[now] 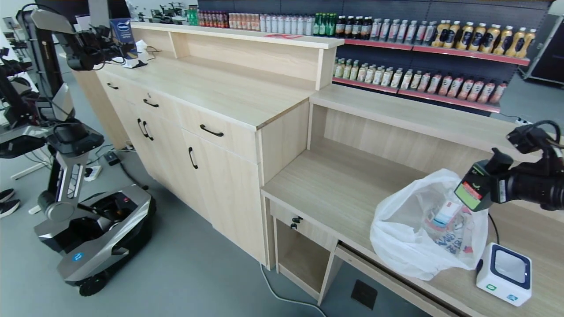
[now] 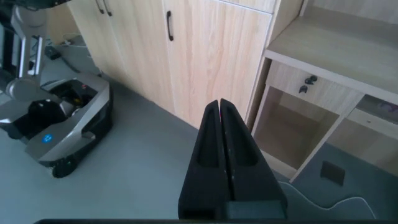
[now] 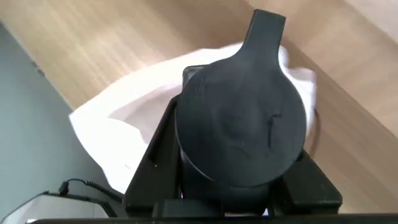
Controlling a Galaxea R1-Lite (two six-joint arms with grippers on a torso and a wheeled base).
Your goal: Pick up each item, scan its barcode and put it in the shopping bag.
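Right gripper (image 1: pixel 506 188) is clamped on a dark, round-bodied container with a green-and-red label (image 1: pixel 473 190). It holds the container in the air just above the mouth of the white, translucent plastic shopping bag (image 1: pixel 392 240), label end tilted downward. The bag stands slumped on the light-wood lower counter (image 1: pixel 335 185) with its mouth gaping upward, so an item can drop straight in. A clear bottle with a white, blue and red label (image 1: pixel 445 214) and other printed packs lie inside it. The white box-shaped barcode scanner with a dark window (image 1: pixel 504 273) sits just beside the bag, window up, near enough for one arm to serve both. Judgement: the container is over the bag, not the scanner, which suggests the bagging step; whether it has been scanned, cannot tell. Left gripper (image 2: pixel 221 146) has its fingers pressed together on nothing, over the grey floor (image 2: pixel 143 155) before the light-wood cabinet doors (image 2: pixel 205 50), apparently parked clear of the work.
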